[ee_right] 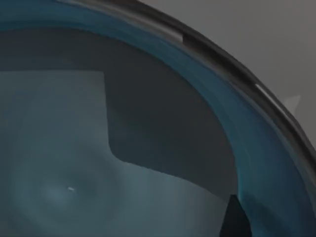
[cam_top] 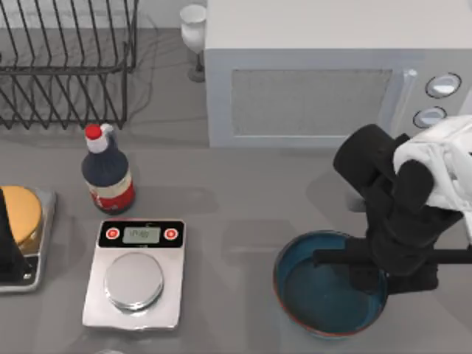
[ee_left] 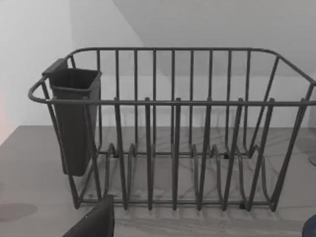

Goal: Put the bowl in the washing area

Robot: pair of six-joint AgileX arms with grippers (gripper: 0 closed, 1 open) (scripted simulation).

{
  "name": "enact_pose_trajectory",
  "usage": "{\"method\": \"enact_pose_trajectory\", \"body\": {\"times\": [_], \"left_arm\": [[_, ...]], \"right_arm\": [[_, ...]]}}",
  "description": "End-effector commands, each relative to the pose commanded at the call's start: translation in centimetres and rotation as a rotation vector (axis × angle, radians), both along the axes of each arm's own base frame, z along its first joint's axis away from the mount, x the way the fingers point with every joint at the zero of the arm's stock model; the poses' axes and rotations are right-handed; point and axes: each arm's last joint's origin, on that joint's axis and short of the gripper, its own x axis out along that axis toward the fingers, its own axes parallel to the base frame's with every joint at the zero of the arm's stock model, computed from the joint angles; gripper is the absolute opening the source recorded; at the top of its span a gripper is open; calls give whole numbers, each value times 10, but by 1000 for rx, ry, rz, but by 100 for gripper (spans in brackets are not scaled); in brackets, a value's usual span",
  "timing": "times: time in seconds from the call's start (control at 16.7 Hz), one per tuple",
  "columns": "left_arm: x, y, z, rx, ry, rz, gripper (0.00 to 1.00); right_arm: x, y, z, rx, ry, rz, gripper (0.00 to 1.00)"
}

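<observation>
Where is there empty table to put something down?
Bare table lies between the scale and the bowl, in front of the microwave. Another strip runs between the rack and the bottle. The right is crowded: the right end effector is over the bowl.

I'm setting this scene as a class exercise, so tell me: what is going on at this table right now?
The right arm is bent over the teal bowl at the table's front right, its claw down at the bowl's right-hand rim. Whether it grips the rim cannot be told. The bowl sits on the table in front of the microwave, far from the dish rack at the back left. The left arm is parked at the left edge, by the kitchen scale.
</observation>
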Motion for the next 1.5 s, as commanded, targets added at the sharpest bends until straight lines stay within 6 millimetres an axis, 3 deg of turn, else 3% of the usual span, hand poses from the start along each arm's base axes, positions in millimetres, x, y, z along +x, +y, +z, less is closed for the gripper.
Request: {"method": "enact_pose_trajectory", "body": {"times": [0.12,0.66,0.78,0.96,1.32,1.5], "left_arm": [[0,0,0,0,0,0,100],[0,0,0,0,0,0,100],[0,0,0,0,0,0,100],[0,0,0,0,0,0,100],[0,0,0,0,0,0,100],[0,0,0,0,0,0,100]], "right_arm": [[0,0,0,0,0,0,0],[0,0,1,0,-2,0,0],[3,3,10,2,-5,2,0],[10,8,42,2,-5,1,0],[4,4,127,-14,18,-1,0],[0,0,150,0,-1,-1,0]]}}
